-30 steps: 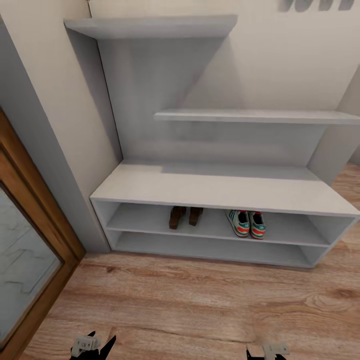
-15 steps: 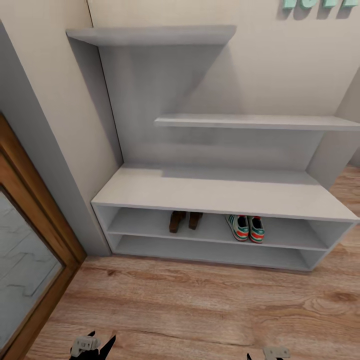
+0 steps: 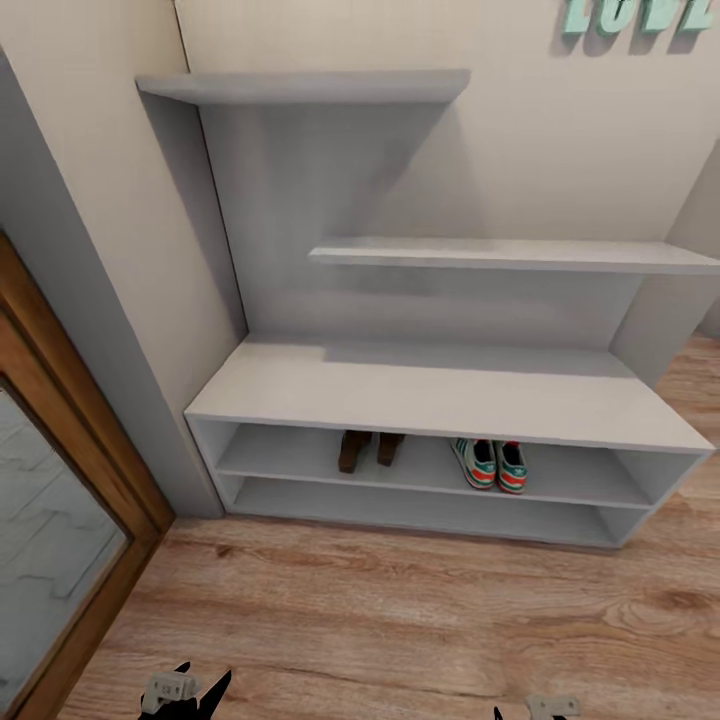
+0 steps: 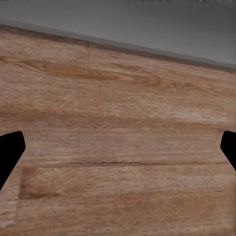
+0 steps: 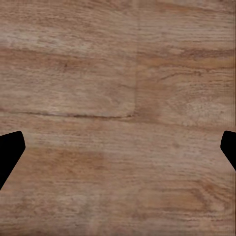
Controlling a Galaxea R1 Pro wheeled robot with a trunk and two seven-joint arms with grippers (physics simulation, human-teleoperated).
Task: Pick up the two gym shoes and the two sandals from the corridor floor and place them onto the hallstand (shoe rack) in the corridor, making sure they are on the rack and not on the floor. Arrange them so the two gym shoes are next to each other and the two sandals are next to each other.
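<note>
Head view showed sneakers (image 3: 489, 464) at five o'clock and sandals (image 3: 368, 448) at six, both pairs on the rack's (image 3: 440, 392) upper shelf; my left gripper (image 4: 118, 147) and right gripper (image 5: 118, 147) gaped wide, empty; I judged bumping the rack could spill them

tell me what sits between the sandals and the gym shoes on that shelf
Nothing. In the head view the sandals and gym shoes share the hallstand's upper open shelf, and the stretch of shelf between the two pairs is bare grey board.
</note>
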